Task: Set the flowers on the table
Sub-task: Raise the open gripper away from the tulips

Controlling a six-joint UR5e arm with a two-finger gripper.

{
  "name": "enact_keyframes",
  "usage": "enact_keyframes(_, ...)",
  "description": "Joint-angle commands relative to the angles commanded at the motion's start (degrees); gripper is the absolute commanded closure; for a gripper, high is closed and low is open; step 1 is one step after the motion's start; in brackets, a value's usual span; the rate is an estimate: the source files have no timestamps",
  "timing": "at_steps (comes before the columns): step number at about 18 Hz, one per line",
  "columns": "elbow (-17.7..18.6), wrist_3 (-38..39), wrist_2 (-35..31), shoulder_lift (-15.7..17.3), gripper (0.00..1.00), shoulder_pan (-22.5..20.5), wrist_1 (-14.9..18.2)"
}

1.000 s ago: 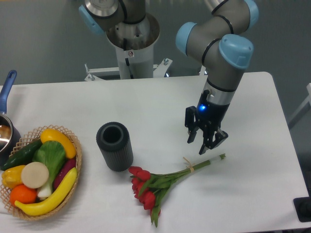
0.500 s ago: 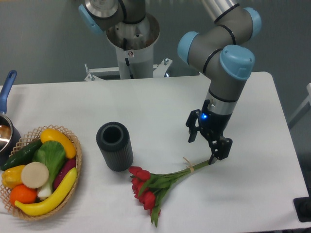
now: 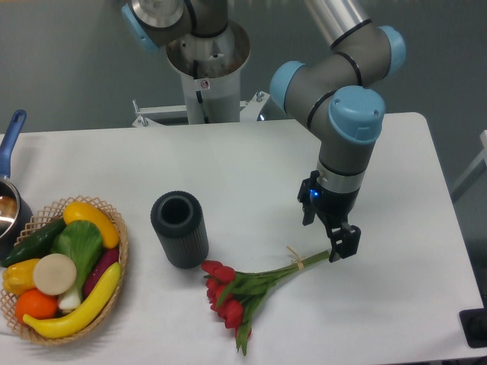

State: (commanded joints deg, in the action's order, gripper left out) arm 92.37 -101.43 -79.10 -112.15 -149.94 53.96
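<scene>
The flowers [image 3: 247, 293] lie flat on the table [image 3: 396, 304] near its front edge, red heads just beside the upright grey vase [image 3: 180, 229], stem ends pointing toward the right edge. The gripper [image 3: 335, 245] hovers over those stem tips, hiding them; its fingers are spread, not pinching the stems. A basket [image 3: 61, 270] of produce and a pot [image 3: 11, 199], cut off by the frame, occupy the left edge.

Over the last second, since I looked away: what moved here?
The gripper came down a little above the stem ends and turned, and now hovers over the stem tips of the flowers, which lie flat on the table; it does not grip them. Flowers, vase and basket stayed put.
</scene>
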Motion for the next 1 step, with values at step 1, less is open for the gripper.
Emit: enact_keyframes(1, 0.3, 0.0, 0.0, 0.0, 0.0, 0.0, -0.1)
